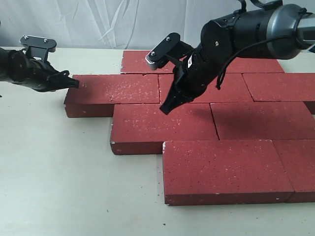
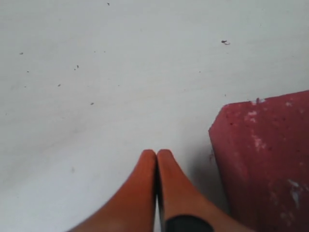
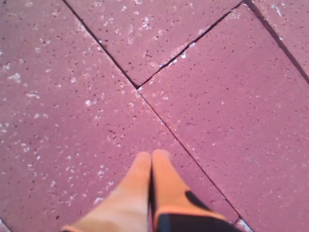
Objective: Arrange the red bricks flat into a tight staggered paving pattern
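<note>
Several dark red bricks lie flat in staggered rows on the pale table. The leftmost brick (image 1: 112,93) of the second row sticks out to the left. My left gripper (image 1: 74,82) is shut and empty, its tip at that brick's left end; the left wrist view shows its orange fingers (image 2: 140,188) pressed together beside the brick's corner (image 2: 265,159). My right gripper (image 1: 166,109) is shut and empty, tip just above the brick (image 1: 162,127) in the third row. In the right wrist view its fingertips (image 3: 140,166) hover over a brick face (image 3: 58,121) beside a joint.
The pale table (image 1: 54,187) stretches left and in front of the bricks. A white sheet (image 1: 98,24) hangs behind. The front row holds a large brick (image 1: 224,169) and part of another (image 1: 300,167) at the right edge.
</note>
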Available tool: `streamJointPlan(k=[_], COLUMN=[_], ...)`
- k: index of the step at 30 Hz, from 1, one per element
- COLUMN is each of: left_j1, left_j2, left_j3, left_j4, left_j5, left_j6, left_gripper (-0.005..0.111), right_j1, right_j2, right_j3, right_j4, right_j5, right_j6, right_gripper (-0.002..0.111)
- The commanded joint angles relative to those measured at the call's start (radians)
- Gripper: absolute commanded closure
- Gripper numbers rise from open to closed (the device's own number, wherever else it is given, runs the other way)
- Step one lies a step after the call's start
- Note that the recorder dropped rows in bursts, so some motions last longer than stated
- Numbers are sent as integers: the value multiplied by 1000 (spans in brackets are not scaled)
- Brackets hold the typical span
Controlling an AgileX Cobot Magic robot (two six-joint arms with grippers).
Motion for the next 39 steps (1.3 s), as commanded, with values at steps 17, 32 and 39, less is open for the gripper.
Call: streamJointPlan(k=[17,32,39], left_j1=[-75,-12,-4], left_j2=[-255,-445,-563], left_j3=[-6,-98,-48], left_j4=[-95,189,197], left_j5=[78,752,716], left_j6=[-3,-8,-6], left_gripper=[107,107,107], right_j1=[-5,-319,-475], right_j2=[-12,-85,-248], right_j3=[-167,-209,-20], right_j4=[-124,-166,-94], right_j5=[255,561,367], right_j6=[3,243,245], right_gripper=[109,109,109])
